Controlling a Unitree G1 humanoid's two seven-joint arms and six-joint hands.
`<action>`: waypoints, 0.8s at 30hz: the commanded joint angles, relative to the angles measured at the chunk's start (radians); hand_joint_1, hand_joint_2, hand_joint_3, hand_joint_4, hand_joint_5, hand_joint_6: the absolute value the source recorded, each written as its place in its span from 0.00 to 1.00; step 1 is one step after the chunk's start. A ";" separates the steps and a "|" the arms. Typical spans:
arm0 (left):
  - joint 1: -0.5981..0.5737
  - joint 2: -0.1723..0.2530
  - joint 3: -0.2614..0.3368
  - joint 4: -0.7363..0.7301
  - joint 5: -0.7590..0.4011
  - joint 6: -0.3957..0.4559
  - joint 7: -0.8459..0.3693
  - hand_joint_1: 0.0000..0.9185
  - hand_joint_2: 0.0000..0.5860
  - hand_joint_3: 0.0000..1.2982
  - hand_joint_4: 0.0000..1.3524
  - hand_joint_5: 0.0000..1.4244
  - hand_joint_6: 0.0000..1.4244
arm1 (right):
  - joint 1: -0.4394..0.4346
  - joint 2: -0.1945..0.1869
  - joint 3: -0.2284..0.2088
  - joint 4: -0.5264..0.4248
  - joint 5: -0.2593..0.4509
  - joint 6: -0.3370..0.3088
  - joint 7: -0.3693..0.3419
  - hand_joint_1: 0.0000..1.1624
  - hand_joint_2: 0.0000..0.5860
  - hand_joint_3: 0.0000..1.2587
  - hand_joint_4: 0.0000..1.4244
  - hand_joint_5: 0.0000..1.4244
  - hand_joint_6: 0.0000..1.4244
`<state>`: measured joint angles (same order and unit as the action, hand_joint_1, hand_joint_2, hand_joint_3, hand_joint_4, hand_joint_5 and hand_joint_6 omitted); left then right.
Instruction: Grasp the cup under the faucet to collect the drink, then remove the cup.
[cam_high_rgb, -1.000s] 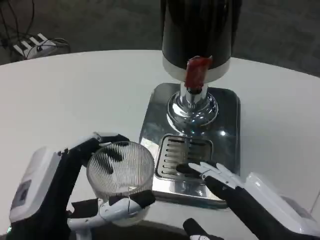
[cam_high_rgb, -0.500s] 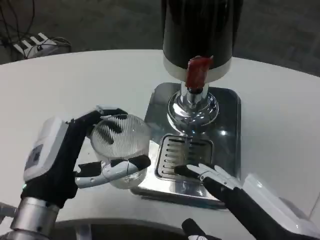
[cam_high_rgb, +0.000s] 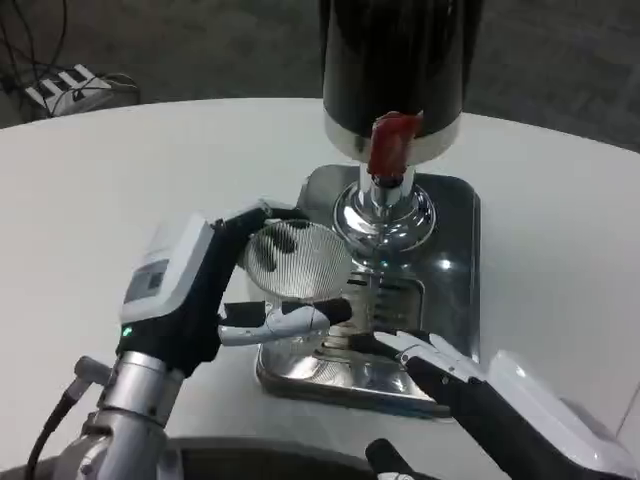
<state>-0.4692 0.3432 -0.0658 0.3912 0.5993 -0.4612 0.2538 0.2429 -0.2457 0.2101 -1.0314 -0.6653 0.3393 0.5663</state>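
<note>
We've got the cup (cam_high_rgb: 292, 270) clamped in our left hand (cam_high_rgb: 215, 295) fingers, over the drip tray (cam_high_rgb: 440, 300) but not under the faucet (cam_high_rgb: 390, 150) yet; filling and removal left.

Head view, single camera, mounted high on the robot and tilted down and forward over the white table (cam_high_rgb: 120, 160). Close range: both forearms enter from the bottom edge, left hand (cam_high_rgb: 200, 290) left of centre, right hand (cam_high_rgb: 440, 365) lower right, cropped by the frame. Beyond the hands, just ahead of the fingertips, the dispenser's steel base (cam_high_rgb: 450, 250) sits mid-frame; its dark body (cam_high_rgb: 400, 60) is cut off at the top edge. Far past the left hand, floor and cables (cam_high_rgb: 60, 85) at upper left.
</note>
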 joint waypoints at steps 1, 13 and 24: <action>-0.093 -0.008 -0.044 0.102 0.007 -0.015 0.039 0.76 0.12 0.60 0.62 0.60 0.47 | 0.021 0.011 -0.002 -0.016 0.008 -0.024 -0.001 0.66 0.89 0.12 0.05 0.00 0.00; -0.210 -0.056 -0.149 0.232 0.023 0.007 0.074 0.75 0.13 0.60 0.62 0.61 0.47 | 0.050 0.041 -0.007 -0.016 -0.001 -0.060 0.009 0.67 0.89 0.12 0.05 0.00 0.00; -0.236 -0.046 -0.163 0.262 0.028 0.033 0.078 0.74 0.14 0.60 0.62 0.61 0.47 | 0.048 0.045 -0.002 -0.016 0.001 -0.056 0.013 0.67 0.89 0.12 0.05 0.00 0.00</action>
<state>-0.6835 0.2892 -0.2246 0.6413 0.6252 -0.4400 0.3112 0.2842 -0.2048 0.2031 -1.0317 -0.6671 0.2900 0.5673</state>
